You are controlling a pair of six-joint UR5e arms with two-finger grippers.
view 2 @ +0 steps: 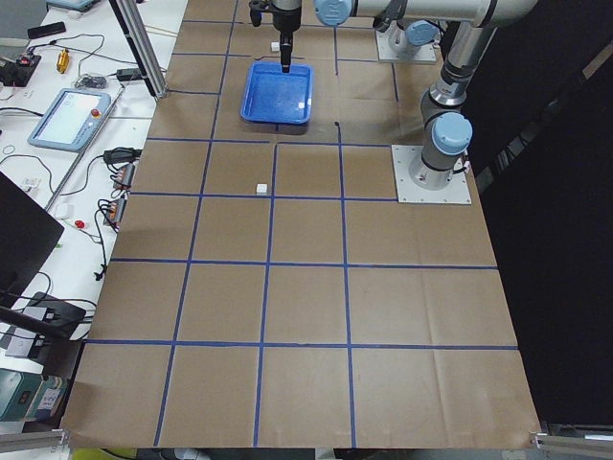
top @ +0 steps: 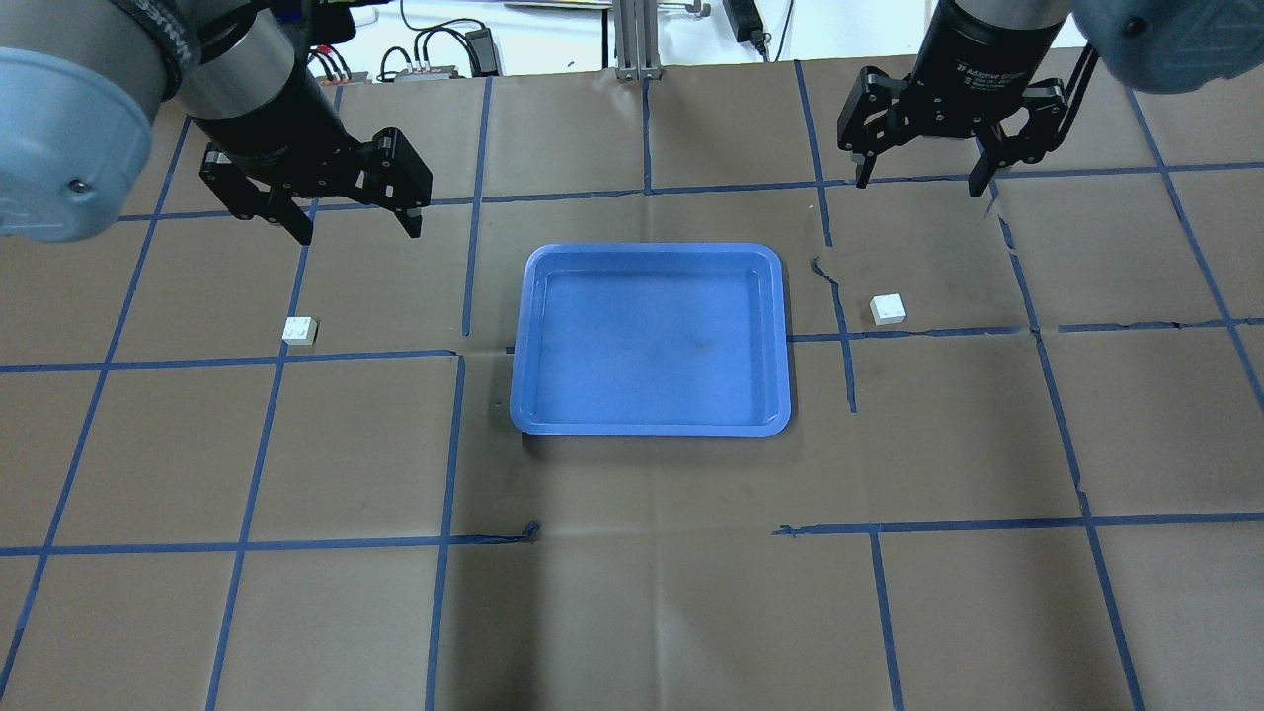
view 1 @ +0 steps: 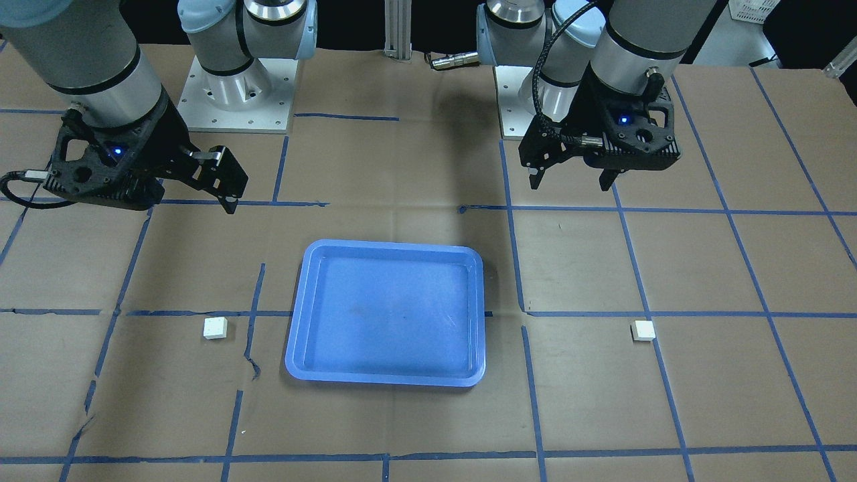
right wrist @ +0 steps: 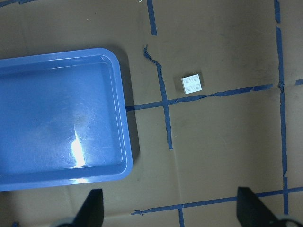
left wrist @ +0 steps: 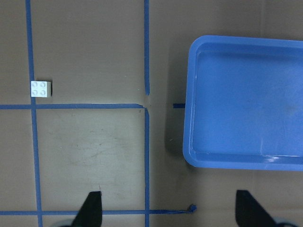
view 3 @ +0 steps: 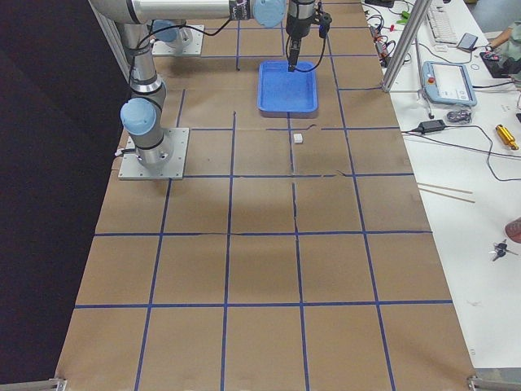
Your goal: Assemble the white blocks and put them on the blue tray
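The blue tray (top: pixel 652 336) lies empty in the middle of the table, also in the front view (view 1: pixel 385 308). One white block (top: pixel 299 330) lies studs up to the tray's left, seen in the left wrist view (left wrist: pixel 41 88). The other white block (top: pixel 887 309) lies to the tray's right, seen in the right wrist view (right wrist: pixel 193 84). My left gripper (top: pixel 355 227) hovers open and empty beyond the left block. My right gripper (top: pixel 918 188) hovers open and empty beyond the right block. The blocks are apart, each on bare paper.
Brown paper with a grid of blue tape lines covers the table (top: pixel 632 592). The two arm bases (view 1: pixel 234 100) stand at the robot's edge. A bench with a teach pendant (view 2: pixel 72 115) and cables runs along the far side.
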